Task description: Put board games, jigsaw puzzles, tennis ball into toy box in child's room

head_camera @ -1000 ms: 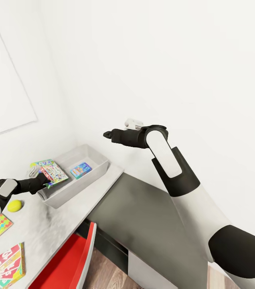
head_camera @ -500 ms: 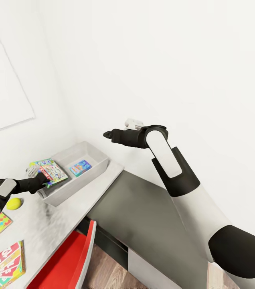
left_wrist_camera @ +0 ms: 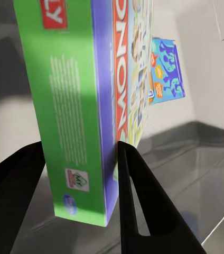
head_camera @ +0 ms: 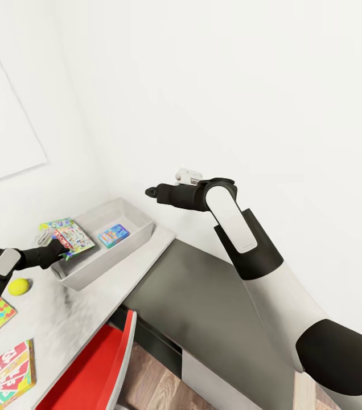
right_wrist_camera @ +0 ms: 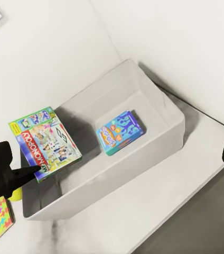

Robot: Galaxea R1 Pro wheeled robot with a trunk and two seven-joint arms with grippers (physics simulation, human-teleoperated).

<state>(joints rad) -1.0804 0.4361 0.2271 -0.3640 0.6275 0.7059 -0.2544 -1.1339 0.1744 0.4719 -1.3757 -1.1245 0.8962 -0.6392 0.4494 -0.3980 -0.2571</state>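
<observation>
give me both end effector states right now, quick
Left end effector: closed on the green-bordered board game, holding it over the toy box.
Right end effector: open, holding nothing, raised above the toy box.

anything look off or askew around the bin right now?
Nothing damaged or spilled. The green-bordered board game sits tilted over the toy box end, but only because the left hand grips it mid-placement. The blue board game lies flat inside.
</observation>
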